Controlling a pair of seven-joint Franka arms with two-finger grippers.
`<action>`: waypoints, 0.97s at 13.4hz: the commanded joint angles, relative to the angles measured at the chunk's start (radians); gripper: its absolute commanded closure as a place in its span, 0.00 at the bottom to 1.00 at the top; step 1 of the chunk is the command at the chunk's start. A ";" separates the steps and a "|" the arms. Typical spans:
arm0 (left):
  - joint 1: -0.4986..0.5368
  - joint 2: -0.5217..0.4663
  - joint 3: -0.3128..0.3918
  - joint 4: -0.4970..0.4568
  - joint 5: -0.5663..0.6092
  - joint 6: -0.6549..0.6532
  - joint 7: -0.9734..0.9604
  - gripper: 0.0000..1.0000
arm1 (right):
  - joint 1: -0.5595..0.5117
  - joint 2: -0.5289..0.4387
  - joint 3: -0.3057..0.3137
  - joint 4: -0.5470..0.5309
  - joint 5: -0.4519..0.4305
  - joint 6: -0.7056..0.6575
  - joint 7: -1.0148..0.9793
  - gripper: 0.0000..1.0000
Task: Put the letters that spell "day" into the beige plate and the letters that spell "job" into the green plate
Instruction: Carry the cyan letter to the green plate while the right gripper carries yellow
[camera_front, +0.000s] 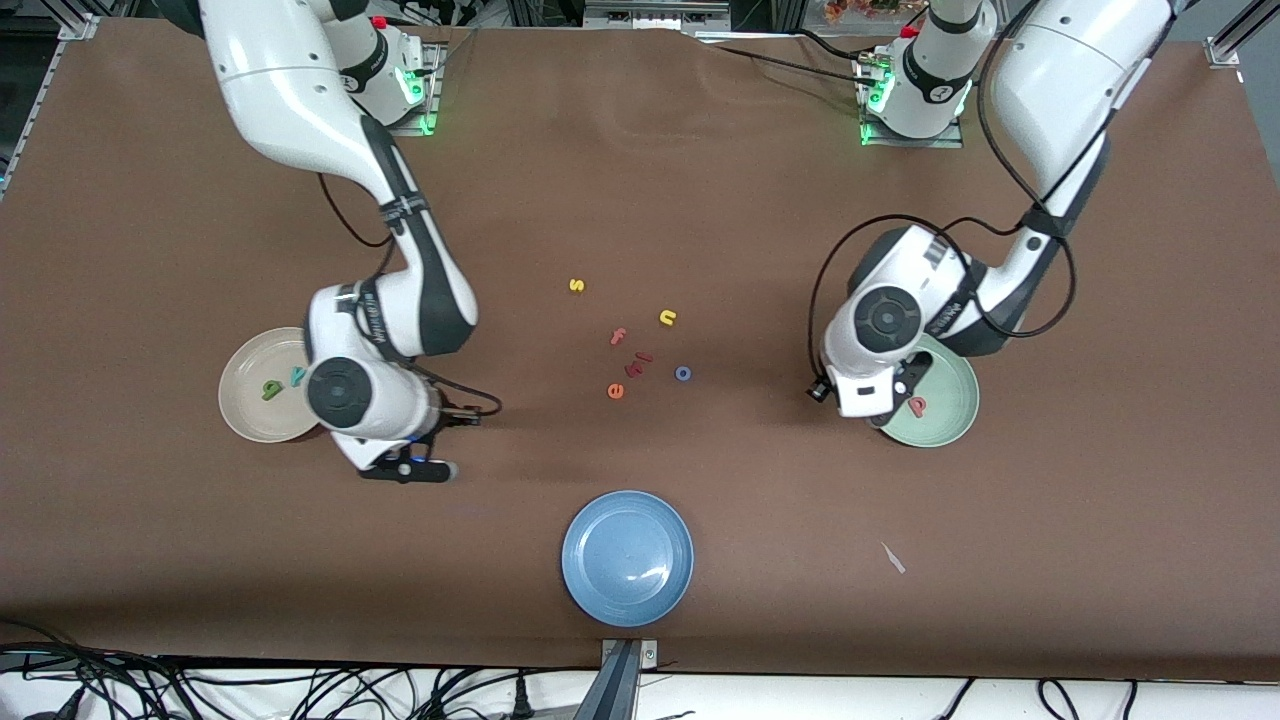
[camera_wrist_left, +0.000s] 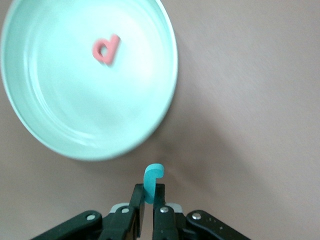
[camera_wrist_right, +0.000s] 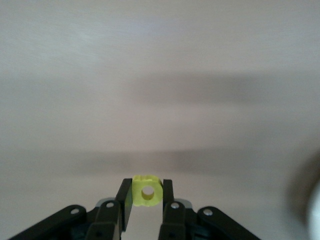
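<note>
Three letters already sit plated; our left gripper (camera_wrist_left: 149, 206) pinches the teal j (camera_wrist_left: 152, 181) beside the green plate (camera_wrist_left: 160, 107), our right gripper (camera_wrist_right: 146, 201) clamps the yellow a (camera_wrist_right: 145, 190); the blue o (camera_front: 683, 374) remains.

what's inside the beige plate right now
In the beige plate lie the green d and the teal y. The right arm covers the plate's edge toward the table's middle, so anything there is hidden.
</note>
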 joint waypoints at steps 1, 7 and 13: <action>0.086 -0.040 -0.011 -0.024 0.016 -0.042 0.143 1.00 | 0.005 -0.151 -0.067 -0.207 -0.002 0.016 -0.183 0.97; 0.182 -0.019 -0.015 -0.087 0.013 -0.016 0.277 1.00 | 0.001 -0.212 -0.187 -0.465 -0.001 0.231 -0.400 0.97; 0.199 0.059 -0.014 -0.088 0.019 0.041 0.279 1.00 | -0.072 -0.188 -0.204 -0.470 0.002 0.225 -0.447 0.90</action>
